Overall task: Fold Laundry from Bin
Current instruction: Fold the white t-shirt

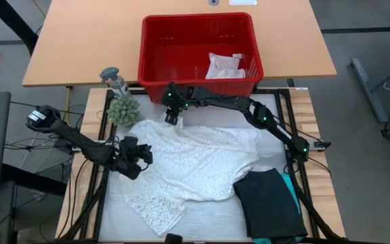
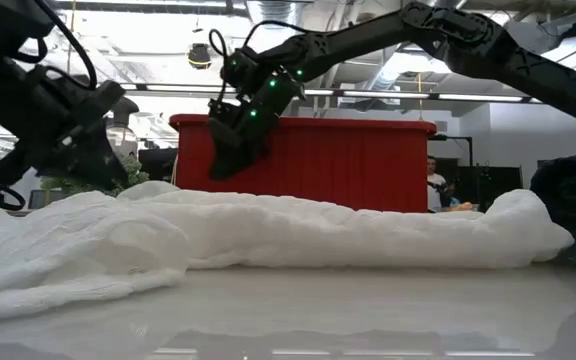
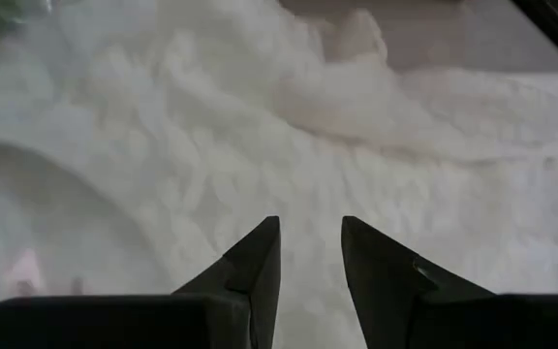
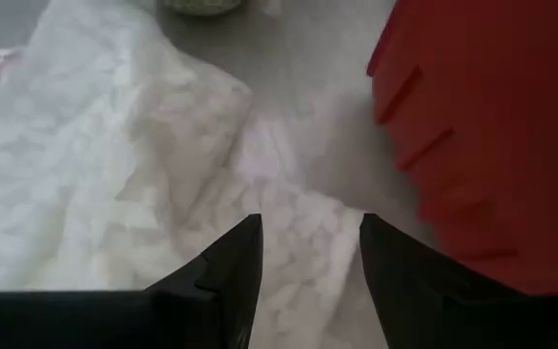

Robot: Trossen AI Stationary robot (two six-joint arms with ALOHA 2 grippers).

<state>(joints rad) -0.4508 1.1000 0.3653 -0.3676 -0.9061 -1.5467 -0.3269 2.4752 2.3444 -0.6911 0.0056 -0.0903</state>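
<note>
The left claw (image 1: 141, 157) hovers at the left edge of the large white lacy top (image 1: 195, 163), tips slightly apart and empty; a shallow pinch there could lift only one layer and bunch the lace. The right claw (image 1: 172, 115), parted and empty, hangs over the top's far edge just beside the red slotted plastic bin (image 1: 154, 51); it may snag that wall. A small white cloth (image 1: 223, 66) lies inside the bin. The pale counter (image 2: 368, 310) is glossy, so fabric may slide. A person stands in the bright workshop behind.
</note>
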